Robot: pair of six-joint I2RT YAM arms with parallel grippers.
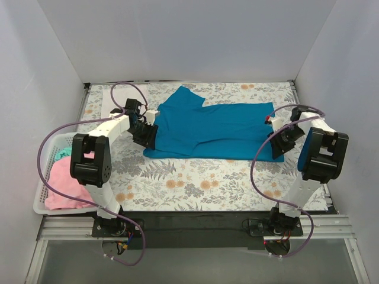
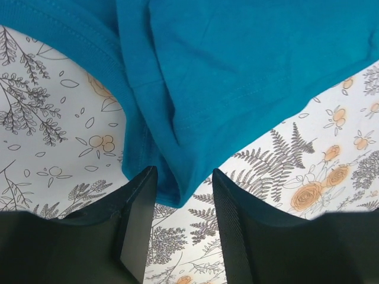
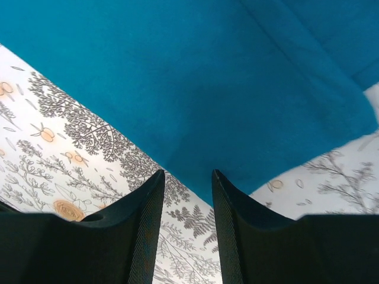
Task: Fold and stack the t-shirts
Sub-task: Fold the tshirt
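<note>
The teal-blue t-shirt (image 1: 219,127) lies spread flat across the far half of the bench (image 1: 177,183). Its long side runs from the left edge toward the right edge, and one sleeve pokes toward the far edge. The left fingers (image 2: 139,219) sit at the shirt's left end and the right fingers (image 3: 145,225) at its right end, each low over a near corner of the cloth.

In both wrist views the fingers are released, standing apart with a corner of the shirt lying in the gap and nothing pinched yet.

A pink t-shirt (image 1: 62,183) and a mint green t-shirt (image 1: 62,152) are heaped in the white basket (image 1: 40,201) by the left edge.

The shirt should handle as light, limp knit. It will sag and crease wherever it is not held, and it will probably drag a little on the patterned bench cover rather than slide freely. At the left end the cloth is doubled, with a stitched hem showing, so a pinch there should go deep enough to take both layers or the lower one will stay behind. At the right end the corner looks like a single flat edge, so the lower finger will need to get under it. Taking both near corners together and lifting evenly looks the safest way to carry the fold without the middle slumping.
</note>
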